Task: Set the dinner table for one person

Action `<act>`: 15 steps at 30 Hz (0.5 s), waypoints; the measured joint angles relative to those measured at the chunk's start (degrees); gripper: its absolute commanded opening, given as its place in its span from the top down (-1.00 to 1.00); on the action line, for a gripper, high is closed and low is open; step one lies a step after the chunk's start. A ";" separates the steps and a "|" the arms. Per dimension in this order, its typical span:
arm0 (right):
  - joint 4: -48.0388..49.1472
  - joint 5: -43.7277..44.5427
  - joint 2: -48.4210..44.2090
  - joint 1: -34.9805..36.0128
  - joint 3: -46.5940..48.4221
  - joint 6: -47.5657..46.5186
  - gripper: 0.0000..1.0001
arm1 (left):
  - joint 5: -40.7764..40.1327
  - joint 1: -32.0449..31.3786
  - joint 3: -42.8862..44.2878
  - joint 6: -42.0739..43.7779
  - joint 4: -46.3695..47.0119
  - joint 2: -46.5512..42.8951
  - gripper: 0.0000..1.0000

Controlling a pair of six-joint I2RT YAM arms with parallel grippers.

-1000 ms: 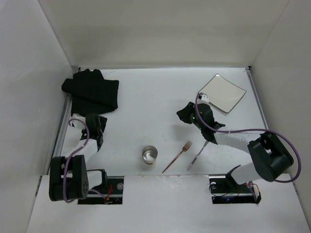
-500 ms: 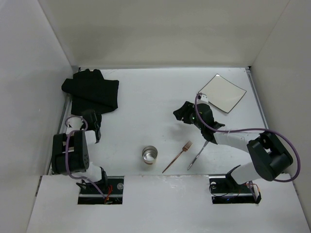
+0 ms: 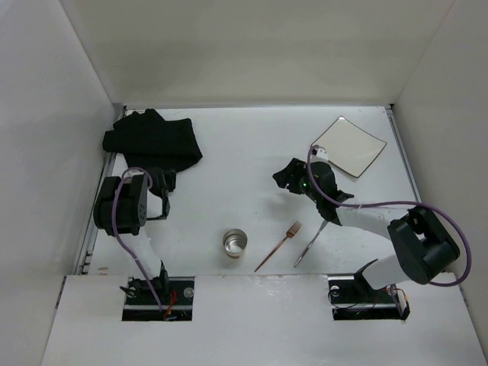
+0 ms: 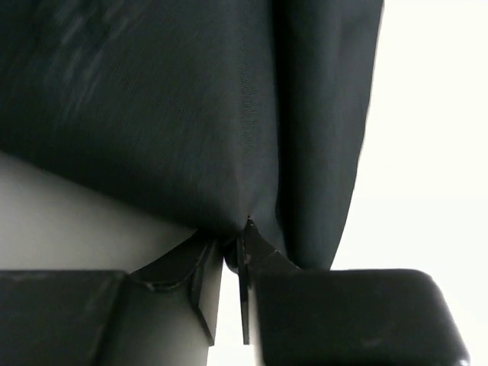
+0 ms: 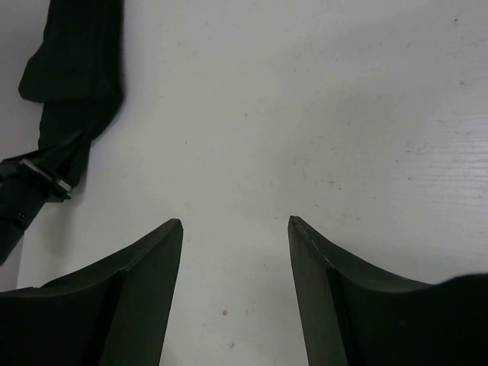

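Top view. Shows the bench [image 3: 244, 145] as a wide, flat, matte white surface, walled in white on the left, far and right sides. Carries everything in sight and lies beneath both tools. Finds the left tool [image 3: 169, 177] low over the bench's left part, at the near edge of a crumpled black cloth [image 3: 152, 139] heaped toward the far left corner. Puts the right tool [image 3: 282, 180] over the bench right of centre, pointing left, with a white square plate [image 3: 349, 145] beyond it toward the far right. Nearer the bases, places a metal cup [image 3: 235, 243] upright, a copper-toned fork [image 3: 279, 245] to its right, and a silver utensil [image 3: 308, 247] right of that, partly under the right arm [image 3: 358, 217].

Left wrist view. Looks along the left tool, clenched on a fold of the black cloth, jaws almost meeting with fabric pinched at their tips. Fills most of the frame with dark cloth. Leaves the bench as a bright, featureless white strip down the right side. Cannot tell whether the shaded pale patch at lower left is bench or wall.

Right wrist view. Shows the right tool released, jaws spread wide, nothing between them but the bench below and ahead. Renders the bench here as off-white, faintly grained, flecked with small dark specks. Catches the black cloth at the upper left edge.
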 measured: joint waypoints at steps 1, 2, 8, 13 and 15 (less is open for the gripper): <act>0.00 0.00 0.00 -0.31 0.00 0.00 -0.28 | 0.79 -1.18 -0.87 -0.04 1.46 0.15 0.88; 0.00 0.00 0.00 -0.52 0.00 0.00 -0.30 | 1.57 -2.54 -1.88 -0.04 2.99 0.22 0.89; 0.02 -0.04 0.22 -0.79 0.02 -0.42 -0.45 | 6.25 -10.80 -8.83 0.07 10.91 -0.55 0.92; 0.00 -0.83 2.34 -0.76 0.94 -0.76 -0.63 | 7.69 -20.50 -14.05 1.05 14.32 -2.62 0.91; 0.02 -1.73 4.33 -0.74 2.34 -0.37 -0.64 | 8.09 -24.41 -15.93 1.11 15.47 -3.34 0.89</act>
